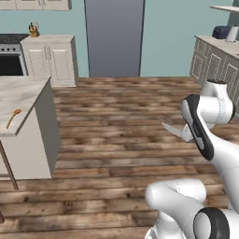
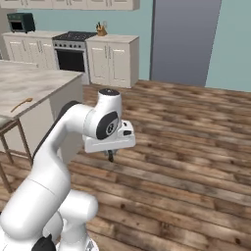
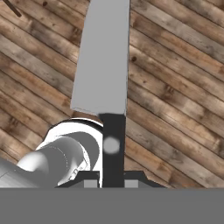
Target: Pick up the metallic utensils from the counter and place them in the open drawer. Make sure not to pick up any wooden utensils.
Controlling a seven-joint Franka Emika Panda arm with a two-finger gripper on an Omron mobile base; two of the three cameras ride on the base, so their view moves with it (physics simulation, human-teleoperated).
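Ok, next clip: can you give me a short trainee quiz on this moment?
1. True or false: the gripper is shut on the knife.
2. What lies beneath the knife? A) the marble top B) the wooden floor C) an open drawer
3. Which utensil lies on the counter?

Key: 1 true, the black handle sits between the finger tips. 2 B. 3 the wooden spoon.
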